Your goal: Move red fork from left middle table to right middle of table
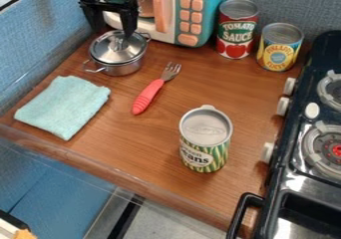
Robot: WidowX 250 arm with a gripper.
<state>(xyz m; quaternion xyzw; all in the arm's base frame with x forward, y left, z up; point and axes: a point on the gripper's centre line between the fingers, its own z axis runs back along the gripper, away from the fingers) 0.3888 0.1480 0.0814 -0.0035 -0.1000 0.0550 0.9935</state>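
Clock face: centred on the middle of the view, 12 at the top edge.
Claw: the black gripper (112,29) hangs at 11 o'clock, over the lidded pot; its two fingers stand apart, with nothing held between them.
Fork: the red fork (152,91) lies on the tabletop just off centre toward 11 o'clock, metal tines pointing to 1, red handle to 7.
Pot: the silver pot (122,66) sits at 11 o'clock with its lid (118,49) on, near the tines.
Cloth: the pale teal cloth (63,106) lies at 9 o'clock, apart from the fork.
Green can: the striped can (204,151) stands upright between 4 and 5.
Back cans: the red can (235,34) stands upright at 1, the yellow can (277,55) just beside it toward 2.
Toy microwave: the teal and orange microwave (208,9) is at 12 to 1.
Stove: the black stove (293,183) runs along the table's side from 2 to 5.
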